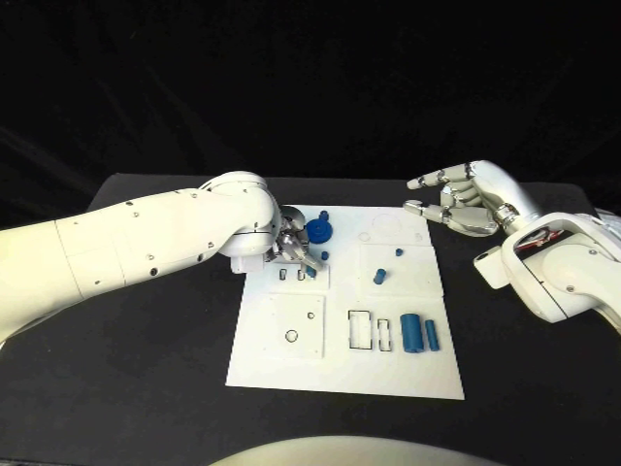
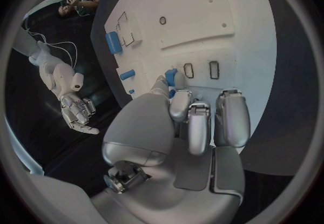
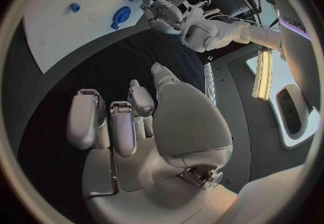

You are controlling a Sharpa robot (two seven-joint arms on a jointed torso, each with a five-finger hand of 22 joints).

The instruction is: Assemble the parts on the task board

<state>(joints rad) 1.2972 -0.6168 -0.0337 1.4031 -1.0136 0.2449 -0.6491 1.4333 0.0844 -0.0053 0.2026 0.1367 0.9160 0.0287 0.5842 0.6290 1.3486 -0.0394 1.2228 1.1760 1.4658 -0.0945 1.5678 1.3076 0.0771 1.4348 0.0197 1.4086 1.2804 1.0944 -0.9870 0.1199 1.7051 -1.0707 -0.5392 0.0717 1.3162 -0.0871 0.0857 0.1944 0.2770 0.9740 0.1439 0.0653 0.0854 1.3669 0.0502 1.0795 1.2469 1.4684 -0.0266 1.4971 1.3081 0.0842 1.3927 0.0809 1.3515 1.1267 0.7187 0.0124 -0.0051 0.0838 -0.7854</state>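
Observation:
The white task board lies mid-table. My left hand hovers over its upper left part, pinching a small blue part between thumb and fingers, just above two small rectangular slots. A round blue part sits right beside that hand. A short blue peg and a tiny blue piece stand mid-board. Two blue cylinders lie at the lower right. My right hand is raised beyond the board's upper right corner, fingers loosely bent and apart, holding nothing.
The board has outlined recesses: a large ring outline at the top right, tall rectangular slots beside the cylinders, and a small oval hole at the lower left. Black table surrounds the board on all sides.

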